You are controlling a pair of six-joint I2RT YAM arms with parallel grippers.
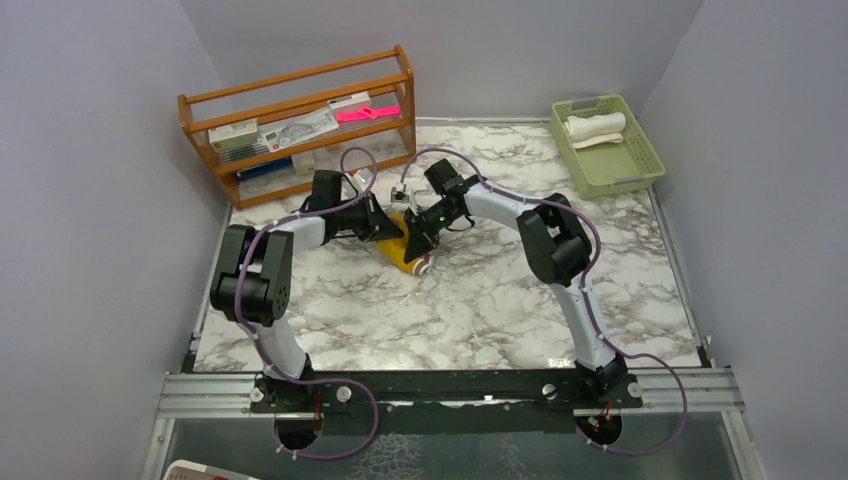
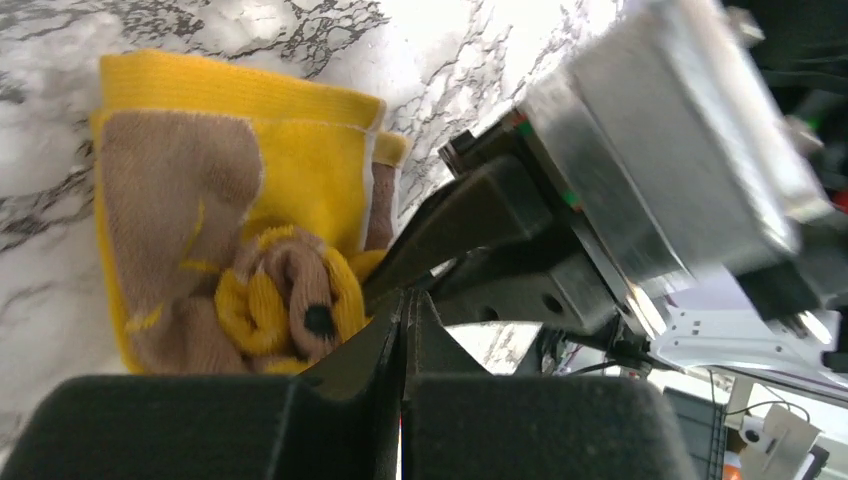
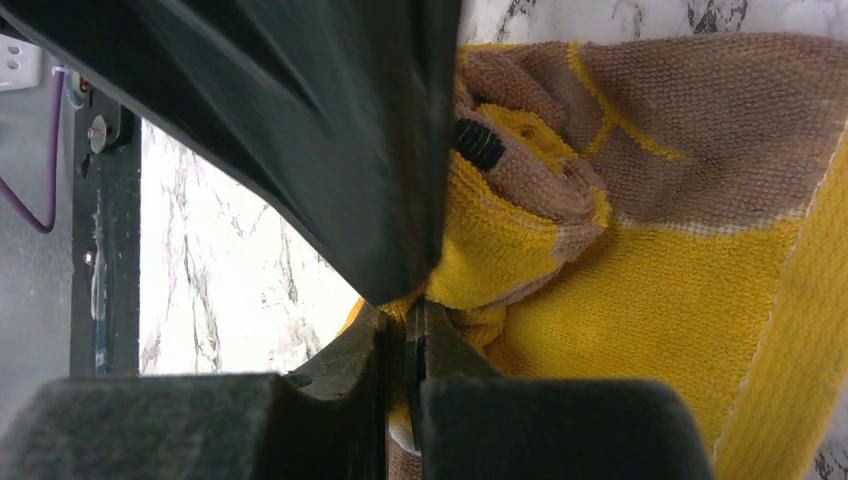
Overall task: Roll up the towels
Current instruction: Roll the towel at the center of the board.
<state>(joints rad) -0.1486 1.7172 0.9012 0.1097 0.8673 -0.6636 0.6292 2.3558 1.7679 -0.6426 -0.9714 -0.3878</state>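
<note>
Both closed: right fingers (image 3: 540, 430) pinch yellow towel (image 3: 650, 300), left fingers (image 2: 520, 430) beside it.

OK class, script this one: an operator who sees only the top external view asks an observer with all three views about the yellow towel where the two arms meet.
Operator: Is that towel plain yellow? From above it is mostly hidden.
Observer: No. The left wrist view shows that the yellow towel has a tan patch and a small black dot.
Operator: Does the right arm have hold of it?
Observer: It looks so. In its wrist view, the right arm has its jaws shut, with yellow cloth pinched at their tips.
</note>
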